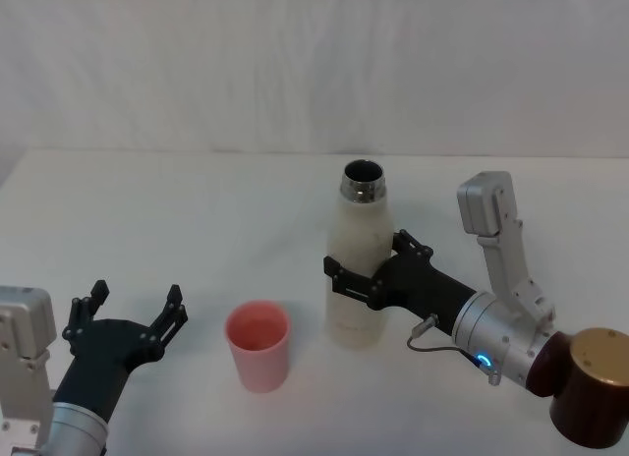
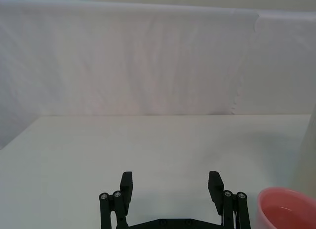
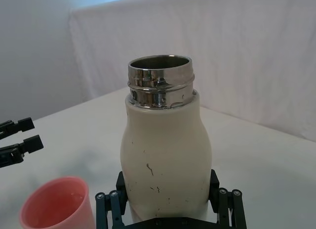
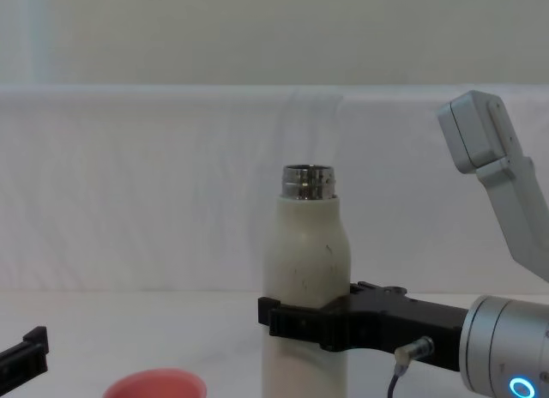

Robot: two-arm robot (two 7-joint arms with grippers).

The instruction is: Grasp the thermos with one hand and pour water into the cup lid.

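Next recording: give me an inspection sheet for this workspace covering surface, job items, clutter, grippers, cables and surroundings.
Surface: white table, bare around the items.
Job's things: thermos upright, uncapped, steel neck open; cup lid upright on the table to the thermos's left, apart from it.
Clutter: nothing seen.
Grippers: right gripper around the thermos's lower body, fingers on either side; left gripper open, holding nothing, hovering near the table's front left, beside the cup lid.
Cables: short grey cable looping at the right wrist, away from the items.
Surroundings: white cloth backdrop behind the table; nothing else seen.
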